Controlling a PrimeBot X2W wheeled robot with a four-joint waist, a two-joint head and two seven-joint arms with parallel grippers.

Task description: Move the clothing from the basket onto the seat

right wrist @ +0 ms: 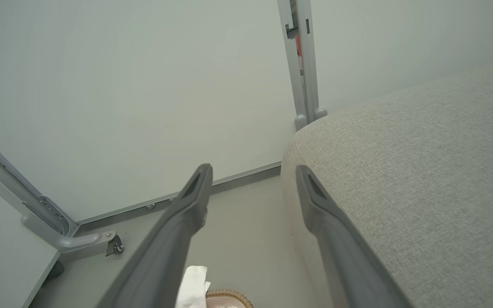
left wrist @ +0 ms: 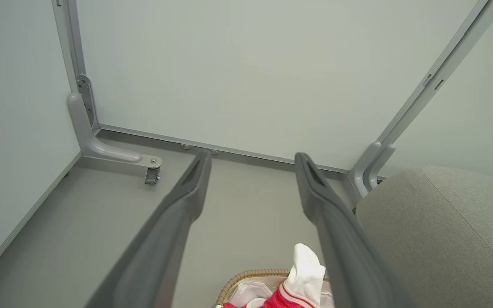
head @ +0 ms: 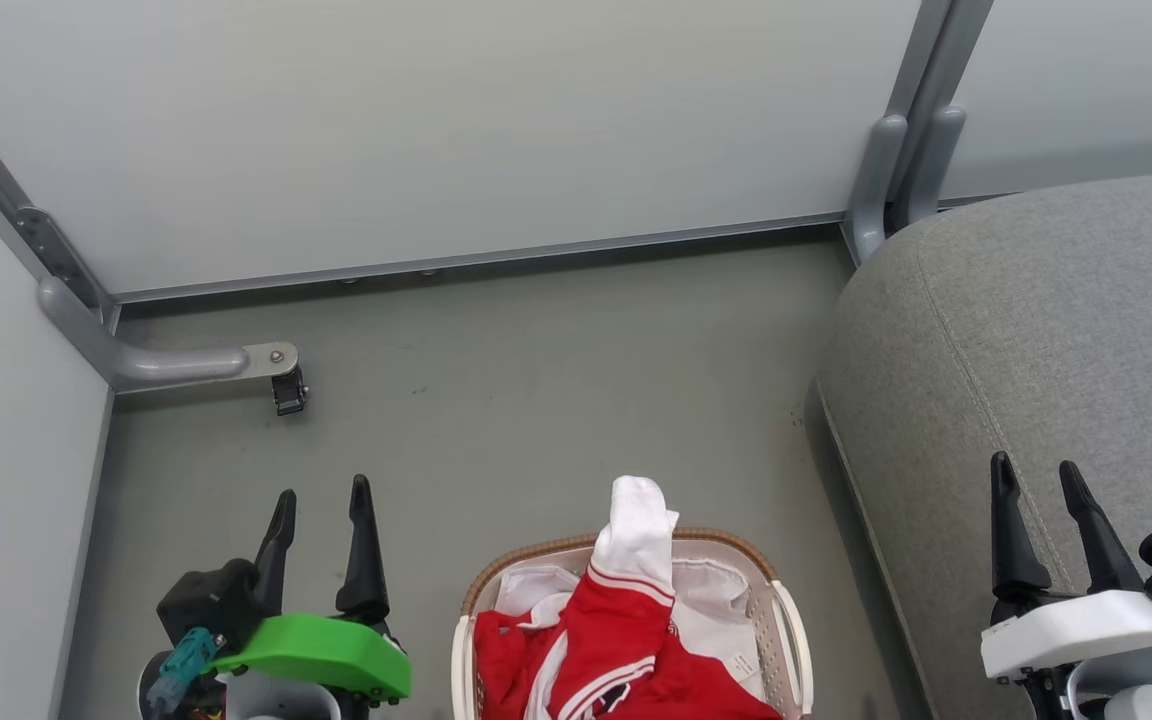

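The white basket (head: 788,620) with a brown woven rim stands on the floor at the bottom centre, and its rim (left wrist: 250,273) peeks in low in the left wrist view. Red clothing (head: 626,650) with white trim fills it, a white sleeve end draped over the far rim; the same clothing (left wrist: 302,282) and its sleeve tip (right wrist: 193,284) show in the wrist views. The grey seat (head: 1036,340) lies to the right. My left gripper (head: 321,510) hangs open left of the basket. My right gripper (head: 1041,485) is open above the seat's near part. Nothing is between either pair of fingers.
Pale partition panels close off the back and left. A grey panel foot with a caster (head: 288,390) juts onto the floor at left, and another panel post (head: 901,160) stands at the seat's far corner. Bare grey floor (head: 536,380) lies beyond the basket.
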